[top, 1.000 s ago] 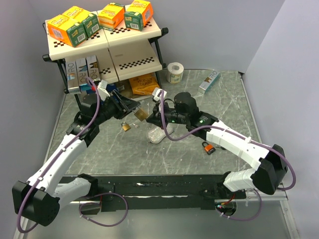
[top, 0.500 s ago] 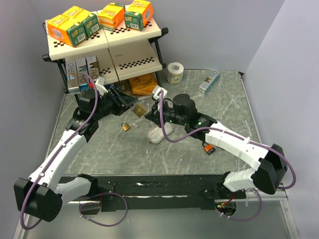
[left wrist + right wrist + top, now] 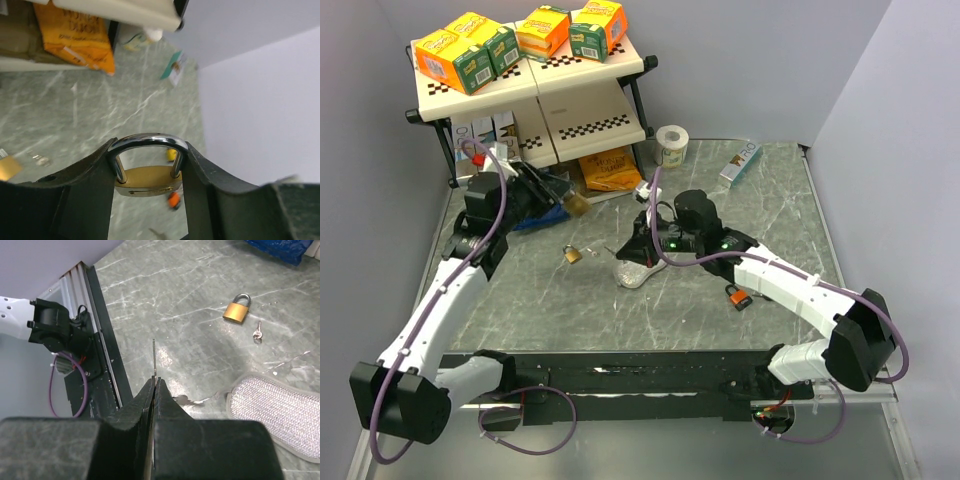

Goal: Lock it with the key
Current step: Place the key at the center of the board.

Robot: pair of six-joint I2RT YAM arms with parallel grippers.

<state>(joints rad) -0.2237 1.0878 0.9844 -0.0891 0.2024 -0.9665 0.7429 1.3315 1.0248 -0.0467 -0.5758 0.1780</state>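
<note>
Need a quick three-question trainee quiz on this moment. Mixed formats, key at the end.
1. True or false: the right tool is shut on a key.
2. What does the left tool hold?
A) a brass padlock, gripped at its shackle
B) a roll of tape
C) nothing
3. Short answer: what colour is the small padlock lying to the right of the mesh pouch in the top view?

Key: 1 true; 2 A; 3 orange.

Robot lab cell: grey partition walls (image 3: 890,90), marble-top table (image 3: 775,210), checkerboard-marked shelf (image 3: 582,70).
</note>
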